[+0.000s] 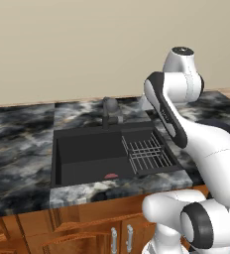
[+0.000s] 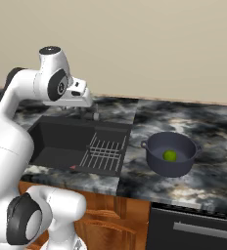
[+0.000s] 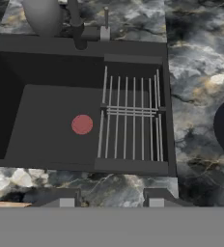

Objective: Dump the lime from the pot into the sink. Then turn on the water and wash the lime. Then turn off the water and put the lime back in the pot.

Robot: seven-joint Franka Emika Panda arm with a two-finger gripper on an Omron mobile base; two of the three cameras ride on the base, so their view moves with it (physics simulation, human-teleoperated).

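White arm, dark joints

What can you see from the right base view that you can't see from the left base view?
The right base view has the pot on the counter right of the sink, with the lime sitting inside it. The left base view has the faucet clearly behind the basin, where the right base view has the arm in front of it. Both views share the sink, its wire rack, the marble counter and the red patch on the basin floor.

Open sink basin left, wire rack filling right side, faucet at rear edge, pot seemingly unobstructed above.
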